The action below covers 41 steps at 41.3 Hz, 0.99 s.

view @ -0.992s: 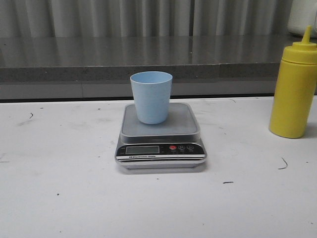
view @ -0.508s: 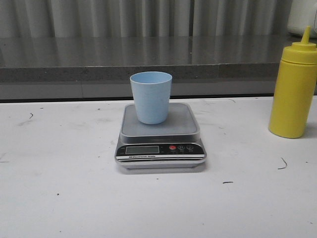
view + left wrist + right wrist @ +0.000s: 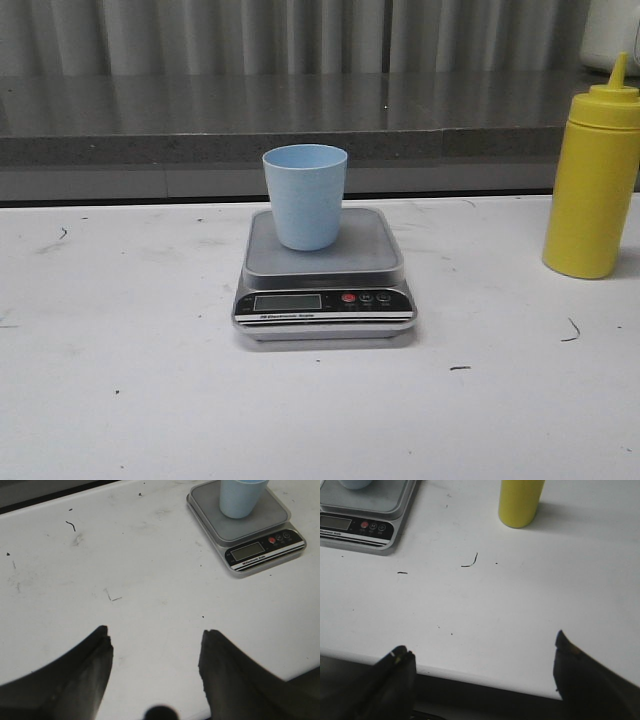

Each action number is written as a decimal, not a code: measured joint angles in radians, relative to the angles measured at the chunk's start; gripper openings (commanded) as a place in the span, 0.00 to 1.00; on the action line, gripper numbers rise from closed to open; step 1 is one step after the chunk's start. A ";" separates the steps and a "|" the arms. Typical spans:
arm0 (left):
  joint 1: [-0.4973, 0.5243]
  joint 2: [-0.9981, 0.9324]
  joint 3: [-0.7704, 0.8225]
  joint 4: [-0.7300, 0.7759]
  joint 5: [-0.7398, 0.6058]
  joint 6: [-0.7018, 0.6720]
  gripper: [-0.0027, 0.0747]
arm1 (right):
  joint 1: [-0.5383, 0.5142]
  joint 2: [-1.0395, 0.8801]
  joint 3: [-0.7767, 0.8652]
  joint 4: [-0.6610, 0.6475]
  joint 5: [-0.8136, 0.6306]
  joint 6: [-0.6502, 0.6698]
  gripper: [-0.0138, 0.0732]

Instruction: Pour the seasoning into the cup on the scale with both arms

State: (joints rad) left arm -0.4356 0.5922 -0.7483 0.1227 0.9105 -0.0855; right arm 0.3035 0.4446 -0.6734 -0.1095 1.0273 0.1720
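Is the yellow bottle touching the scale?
Apart. The front view shows the yellow squeeze bottle standing well to the right of the scale, with bare white table between them. The right wrist view shows the same gap.

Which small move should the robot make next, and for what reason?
Probably the right claw should reach forward toward the yellow bottle. Both claws are open and empty, the bottle stands capped and untouched on the table to the right of the scale, and the cup already sits on the scale.
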 measured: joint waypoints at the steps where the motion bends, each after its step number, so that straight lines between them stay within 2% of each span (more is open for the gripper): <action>1: 0.000 0.000 0.000 0.000 -0.002 0.000 0.53 | 0.000 0.000 0.000 0.002 0.000 -0.002 0.83; 10: 0.000 0.000 0.000 0.000 -0.014 0.000 0.53 | 0.000 0.000 0.000 0.006 -0.033 -0.004 0.82; 13: 0.000 0.000 0.000 0.000 -0.014 0.000 0.51 | 0.000 0.000 0.000 0.006 -0.050 -0.004 0.78; 16: 0.000 0.000 0.000 0.000 -0.014 0.000 0.42 | 0.000 0.000 0.000 0.006 -0.060 -0.004 0.69; 25: 0.000 0.000 0.000 0.000 -0.014 0.000 0.02 | 0.000 0.000 0.000 0.006 -0.068 -0.004 0.26; 30: 0.000 0.000 0.000 0.000 -0.014 0.000 0.01 | 0.000 0.000 0.000 0.006 -0.068 -0.004 0.08; 41: 0.000 0.000 0.000 0.000 -0.014 0.000 0.01 | 0.000 0.000 0.000 0.006 -0.068 -0.004 0.08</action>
State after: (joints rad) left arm -0.4356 0.5922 -0.7483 0.1227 0.8963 -0.0855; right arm 0.3035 0.4441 -0.6734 -0.1035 0.9590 0.1684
